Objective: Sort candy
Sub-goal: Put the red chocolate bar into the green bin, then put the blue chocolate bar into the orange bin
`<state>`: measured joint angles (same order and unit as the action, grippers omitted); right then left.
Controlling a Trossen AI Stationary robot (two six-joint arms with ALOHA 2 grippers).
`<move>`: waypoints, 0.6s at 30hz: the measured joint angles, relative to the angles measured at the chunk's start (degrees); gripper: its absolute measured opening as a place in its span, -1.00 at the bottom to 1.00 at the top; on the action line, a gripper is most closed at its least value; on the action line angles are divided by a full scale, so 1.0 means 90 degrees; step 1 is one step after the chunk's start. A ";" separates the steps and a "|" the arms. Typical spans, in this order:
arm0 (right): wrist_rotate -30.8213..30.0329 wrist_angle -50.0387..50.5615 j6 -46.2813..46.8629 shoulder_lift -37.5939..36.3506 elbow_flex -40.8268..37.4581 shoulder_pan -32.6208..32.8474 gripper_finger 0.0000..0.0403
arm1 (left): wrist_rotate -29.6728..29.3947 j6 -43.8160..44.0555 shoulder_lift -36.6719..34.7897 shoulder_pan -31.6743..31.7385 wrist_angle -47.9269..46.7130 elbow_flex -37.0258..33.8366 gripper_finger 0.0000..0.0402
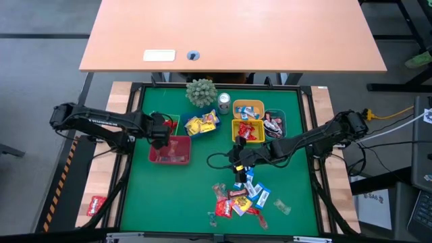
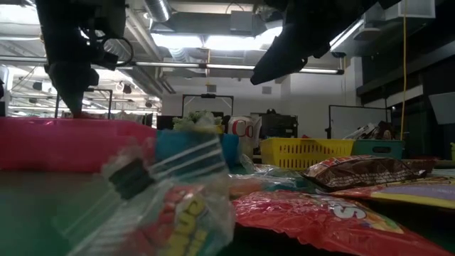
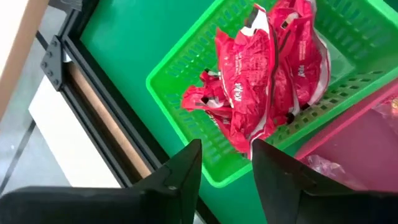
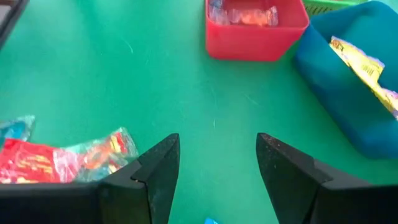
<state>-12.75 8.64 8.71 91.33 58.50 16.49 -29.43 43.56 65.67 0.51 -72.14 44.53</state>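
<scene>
I note the left gripper point(image 3: 225, 163) over the green bin's point(image 3: 186, 62) red candy point(image 3: 261, 68), fingers parted, empty; right gripper point(image 4: 217, 158) half open above the mat — loose candy pile point(image 1: 241, 199) nearby.

The left arm reaches in from the left side, bent at the elbow, its wrist tipped downward. The left claw point(image 3: 225, 163) points down with its two dark fingers parted and nothing between them. The right arm stretches in from the right, low and nearly straight. The right claw point(image 4: 217, 163) hangs empty, fingers half open.
</scene>
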 joint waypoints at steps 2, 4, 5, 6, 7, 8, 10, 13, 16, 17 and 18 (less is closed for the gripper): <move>0.0000 0.0158 0.0069 0.0000 0.0000 0.0000 0.05 | 0.0028 0.0021 -0.0001 0.0000 0.0014 -0.0001 -0.36; 0.0004 0.0390 0.0352 0.0000 -0.0002 0.0000 0.05 | 0.0035 0.0170 -0.0002 0.0000 0.0009 0.0032 -0.35; 0.0007 0.0514 0.0504 0.0000 -0.0002 0.0000 0.05 | 0.0048 0.0246 -0.0002 0.0000 0.0020 0.0075 -0.35; 0.0003 0.0664 0.0641 0.0000 -0.0002 0.0000 0.05 | 0.0053 0.0284 -0.0001 0.0000 0.0020 0.0135 -0.35; 0.0003 0.0823 0.0746 0.0000 -0.0002 0.0000 0.05 | 0.0064 0.0292 -0.0001 0.0000 0.0019 0.0203 -0.35; 0.0005 0.0966 0.0843 0.0000 -0.0002 0.0000 0.05 | 0.0078 0.0290 -0.0002 -0.0005 0.0021 0.0281 -0.35; 0.0005 0.1252 0.0974 0.0002 -0.0005 0.0000 0.05 | 0.0080 0.0288 0.0000 -0.0005 0.0023 0.0484 -0.35; 0.0005 0.1672 0.1176 0.0002 -0.0005 0.0000 0.05 | 0.0081 0.0284 -0.0002 -0.0005 0.0111 0.0771 -0.35; -0.0015 0.2084 0.1391 0.0002 -0.0005 0.0000 0.05 | 0.0084 0.0288 -0.0002 -0.0005 0.0312 0.0983 -0.35; -0.0037 0.2208 0.1518 0.0002 -0.0005 0.0000 0.05 | 0.0104 0.0288 -0.0002 -0.0005 0.0464 0.1011 -0.35; -0.0085 0.2317 0.1653 0.0002 -0.0005 0.0000 0.05 | 0.0160 0.0285 -0.0002 -0.0015 0.0711 0.1013 -0.35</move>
<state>-13.52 29.49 23.59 91.35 58.46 16.49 -27.99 46.13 65.65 0.38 -65.75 53.65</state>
